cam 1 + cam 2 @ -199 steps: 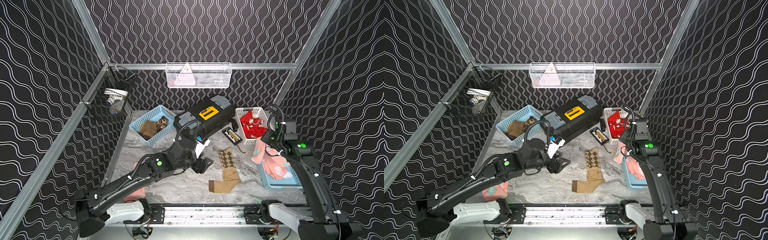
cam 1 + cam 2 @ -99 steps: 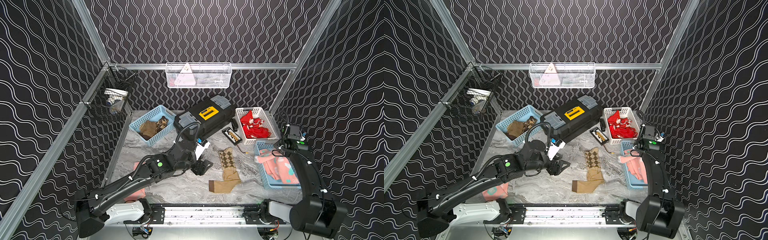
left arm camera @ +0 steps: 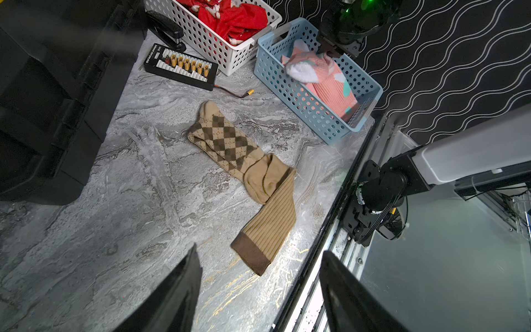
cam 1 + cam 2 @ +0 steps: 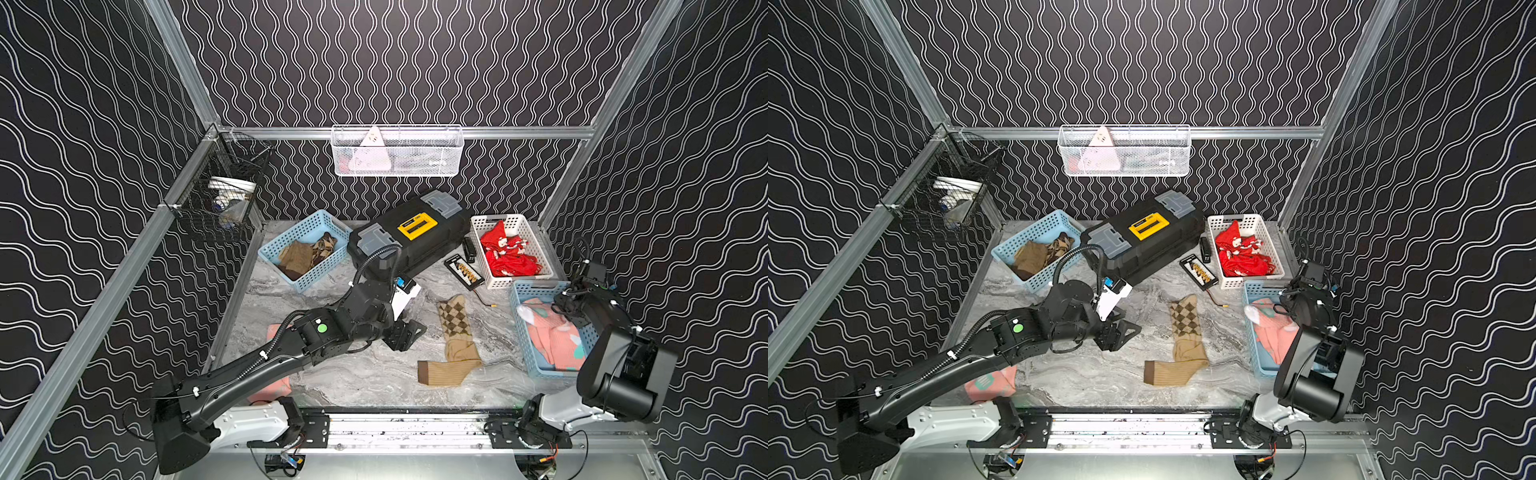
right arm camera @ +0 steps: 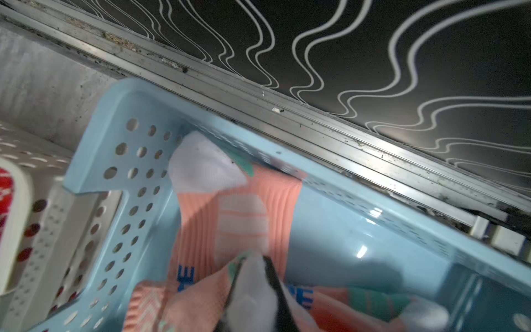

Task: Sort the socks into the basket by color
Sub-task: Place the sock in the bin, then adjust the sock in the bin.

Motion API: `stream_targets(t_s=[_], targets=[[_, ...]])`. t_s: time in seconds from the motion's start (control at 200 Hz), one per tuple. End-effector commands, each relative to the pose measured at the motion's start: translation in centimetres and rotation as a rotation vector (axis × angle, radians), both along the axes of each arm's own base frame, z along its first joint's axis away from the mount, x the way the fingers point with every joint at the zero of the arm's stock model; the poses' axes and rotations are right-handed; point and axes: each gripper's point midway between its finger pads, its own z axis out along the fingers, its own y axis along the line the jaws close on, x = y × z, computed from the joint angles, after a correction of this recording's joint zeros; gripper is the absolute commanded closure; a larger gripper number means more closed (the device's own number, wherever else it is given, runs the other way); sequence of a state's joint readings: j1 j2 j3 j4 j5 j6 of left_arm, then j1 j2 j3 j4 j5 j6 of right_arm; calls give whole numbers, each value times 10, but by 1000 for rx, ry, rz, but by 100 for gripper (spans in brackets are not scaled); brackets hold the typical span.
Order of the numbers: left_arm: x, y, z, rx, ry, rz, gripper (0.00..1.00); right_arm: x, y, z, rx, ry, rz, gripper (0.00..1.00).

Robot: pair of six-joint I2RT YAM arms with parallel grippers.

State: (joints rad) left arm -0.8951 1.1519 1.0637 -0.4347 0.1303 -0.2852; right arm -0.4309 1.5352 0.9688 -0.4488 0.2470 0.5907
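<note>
A tan argyle sock (image 4: 455,340) (image 4: 1185,336) (image 3: 247,172) lies bent on the marble table. My left gripper (image 4: 409,336) (image 4: 1121,334) (image 3: 258,250) hovers open just left of it, holding nothing. My right gripper (image 4: 571,309) (image 4: 1289,307) (image 5: 254,258) is shut on a salmon-pink sock (image 5: 230,218) (image 4: 544,328) inside the right blue basket (image 4: 519,332) (image 3: 304,95). Red socks (image 4: 509,253) fill the white basket (image 4: 478,245). Brown socks (image 4: 303,253) lie in the back-left blue basket (image 4: 286,241). Another pink sock (image 4: 990,384) is partly hidden under my left arm.
A black toolbox (image 4: 411,237) stands at the back middle, close behind my left wrist. A black connector board (image 4: 464,270) with a loose wire and a stapler (image 4: 469,249) lie beside the white basket. Wire baskets (image 4: 397,151) hang on the walls.
My right arm swung right and folded back, carrying the pink sock from the basket's left edge to inside the basket. The left arm has barely moved.
</note>
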Motion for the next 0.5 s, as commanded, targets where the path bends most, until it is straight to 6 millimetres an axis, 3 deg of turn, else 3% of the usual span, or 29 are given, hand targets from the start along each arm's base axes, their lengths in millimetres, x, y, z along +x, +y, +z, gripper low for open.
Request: stream_targets(t_s=[0.0, 0.08, 0.33, 0.42, 0.495], targets=[[5, -3, 9, -23, -23, 9, 30, 13, -3, -6, 2, -27, 24, 100], [7, -5, 8, -24, -17, 10, 30, 13, -3, -6, -1, -30, 26, 100], [10, -11, 10, -33, -9, 12, 29, 18, 6, 21, 8, -101, 63, 37], [11, -11, 10, -36, -5, 17, 29, 19, 12, 32, 3, -122, 70, 20], [10, -11, 10, -39, -1, 20, 29, 16, 15, 39, -1, -128, 72, 14]])
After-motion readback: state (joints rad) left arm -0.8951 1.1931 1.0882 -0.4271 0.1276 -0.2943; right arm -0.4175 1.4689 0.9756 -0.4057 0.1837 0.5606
